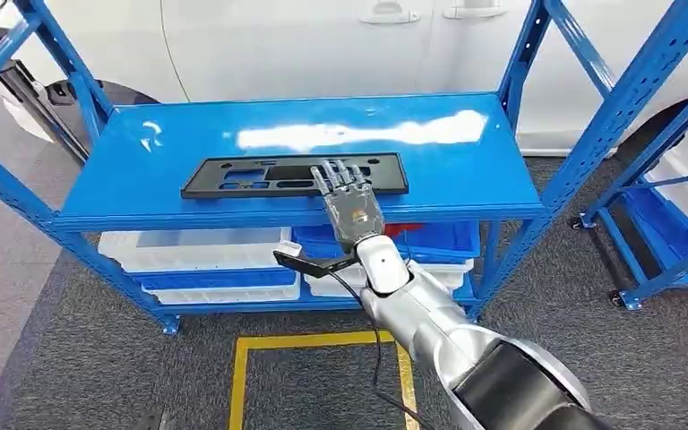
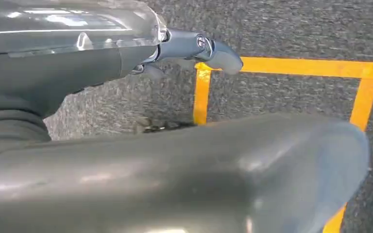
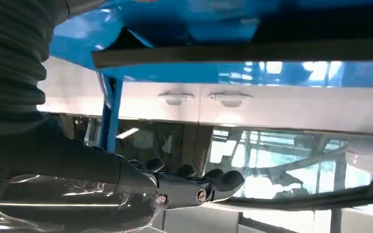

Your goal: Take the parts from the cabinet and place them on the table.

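At twelve o'clock on the blue shelf [image 1: 143, 170], right hand [image 1: 348, 199] hovers spread, holding nothing, over the flat black part [image 1: 251, 176]; risks sliding it off if pinched shallowly.

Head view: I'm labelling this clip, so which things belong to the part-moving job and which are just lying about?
Job:
- black panel part on the top shelf of the blue rack
- right hand, its fingers reaching over the part

Lying about:
- white bins and blue bins on the lower shelf
- white car behind
- yellow floor tape
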Available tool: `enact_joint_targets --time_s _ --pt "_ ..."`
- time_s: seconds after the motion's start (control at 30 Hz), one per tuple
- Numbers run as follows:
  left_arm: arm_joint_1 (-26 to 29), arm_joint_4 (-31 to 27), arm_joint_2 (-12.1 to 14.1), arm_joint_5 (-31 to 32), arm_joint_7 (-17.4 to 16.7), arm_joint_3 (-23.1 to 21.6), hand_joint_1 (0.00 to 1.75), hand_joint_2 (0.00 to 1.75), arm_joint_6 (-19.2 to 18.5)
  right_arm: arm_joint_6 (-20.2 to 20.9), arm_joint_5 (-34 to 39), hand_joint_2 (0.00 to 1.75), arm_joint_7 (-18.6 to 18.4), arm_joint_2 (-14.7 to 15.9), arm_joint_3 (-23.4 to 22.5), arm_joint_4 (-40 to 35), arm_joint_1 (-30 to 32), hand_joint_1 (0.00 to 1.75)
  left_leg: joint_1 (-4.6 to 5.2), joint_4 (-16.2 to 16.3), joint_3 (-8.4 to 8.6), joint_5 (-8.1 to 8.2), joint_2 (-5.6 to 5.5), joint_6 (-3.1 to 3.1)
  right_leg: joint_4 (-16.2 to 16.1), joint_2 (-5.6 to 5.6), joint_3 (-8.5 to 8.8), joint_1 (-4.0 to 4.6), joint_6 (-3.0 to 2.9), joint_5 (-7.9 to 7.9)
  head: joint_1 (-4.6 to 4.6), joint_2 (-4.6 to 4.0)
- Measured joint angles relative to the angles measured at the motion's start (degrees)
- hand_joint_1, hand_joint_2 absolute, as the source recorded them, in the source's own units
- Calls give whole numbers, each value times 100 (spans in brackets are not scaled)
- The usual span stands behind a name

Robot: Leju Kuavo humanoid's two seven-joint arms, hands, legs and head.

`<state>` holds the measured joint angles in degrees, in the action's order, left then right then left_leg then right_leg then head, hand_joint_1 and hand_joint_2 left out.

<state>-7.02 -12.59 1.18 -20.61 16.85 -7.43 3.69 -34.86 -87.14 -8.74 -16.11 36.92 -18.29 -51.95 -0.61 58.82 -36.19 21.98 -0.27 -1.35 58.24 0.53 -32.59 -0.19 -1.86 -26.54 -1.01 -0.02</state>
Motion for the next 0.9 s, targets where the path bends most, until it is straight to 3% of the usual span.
enact_joint_targets --time_s 0.03,0.13,0.2,0.23,0.3,0.33,0.37,0.4,0.43,0.5,0.53,0.63,0.7,0.73,0.77,0.83,0.87,0.9 --pt "-7 2 0 0 0 0 0 0 0 0 -18 175 5 -11 2 0 -13 0 47 -48 79 77 -4 32 5 5 -7 43 33 -12 0 0" --pt "3 2 5 -7 13 7 0 0 4 2 -50 175 55 -55 2 0 3 0 61 -117 82 141 -12 113 -34 3 -17 18 119 -13 0 0" --pt "17 2 -4 -7 20 7 0 0 4 2 -85 175 66 -94 2 -11 -8 0 -1 -252 196 108 -3 167 50 -12 1 49 190 -109 0 0" --pt "12 2 -4 -7 26 9 0 0 4 7 -118 175 77 -107 2 -11 -27 0 -5 -272 216 115 2 203 324 -20 -144 51 201 -261 0 0" --pt "5 2 0 -7 35 13 0 0 4 33 -151 175 94 -114 4 -7 -1 0 2 -268 224 139 3 237 1282 -20 -661 26 221 -667 0 0" --pt "14 2 0 -7 35 13 0 0 4 37 -153 175 94 -114 4 2 35 0 3 -263 230 153 1 243 1701 -20 -916 17 234 -771 0 0" --pt "29 2 0 -9 35 15 0 0 4 39 -153 175 96 -114 7 9 63 0 2 -252 241 173 -6 236 1850 -21 -1059 3 243 -718 0 0" --pt "47 2 0 -9 37 15 0 0 4 39 -155 175 96 -114 7 9 77 0 -1 -235 261 201 -11 228 1694 -23 -1037 -13 251 -525 0 0" --pt "56 2 0 -9 37 15 0 0 4 39 -166 175 96 -125 9 9 76 0 -2 -210 287 238 -17 215 1328 -25 -894 -26 254 -254 0 0" --pt "60 2 0 -11 50 15 0 0 4 39 -182 175 96 -145 9 7 66 0 -2 -148 353 337 -23 176 273 -36 -443 -48 234 347 0 0" --pt "53 4 0 -11 52 17 0 0 4 44 -190 175 98 -147 11 9 58 0 40 -107 344 377 -26 132 129 -36 -356 -18 225 239 0 0" --pt "63 4 5 -13 66 22 0 0 4 94 -210 175 99 -175 15 9 75 0 18 -129 345 400 -20 52 80 -10 -368 7 121 208 0 0" --pt "65 4 2 -11 77 22 0 0 2 94 -227 175 99 -201 15 2 63 0 7 -77 355 470 -8 -16 15 -15 -294 -43 54 213 0 0" --pt "63 4 -2 -9 85 22 0 0 0 94 -227 175 96 -225 15 2 51 0 -1 176 264 613 -5 -37 3 -19 -257 -44 16 191 -2 0" --pt "60 4 0 -4 94 22 0 0 0 92 -232 175 99 -243 15 2 46 0 -6 576 70 788 -5 -58 3 -24 -237 -41 -9 175 -2 0" --pt "71 4 2 2 101 33 0 0 0 87 -236 175 109 -262 15 2 67 0 -9 1501 -446 1117 -5 -97 5 -24 -213 -31 -26 144 -2 0" --pt "79 4 2 4 103 35 0 0 0 85 -238 175 116 -263 15 7 82 0 -10 1751 -624 1152 -5 -101 9 -22 -202 -30 -27 129 -2 0" --pt "91 7 2 18 103 37 0 0 0 81 -238 175 125 -267 15 7 99 0 -11 1727 -675 1028 -4 -97 11 -18 -175 -30 -20 108 -2 0"
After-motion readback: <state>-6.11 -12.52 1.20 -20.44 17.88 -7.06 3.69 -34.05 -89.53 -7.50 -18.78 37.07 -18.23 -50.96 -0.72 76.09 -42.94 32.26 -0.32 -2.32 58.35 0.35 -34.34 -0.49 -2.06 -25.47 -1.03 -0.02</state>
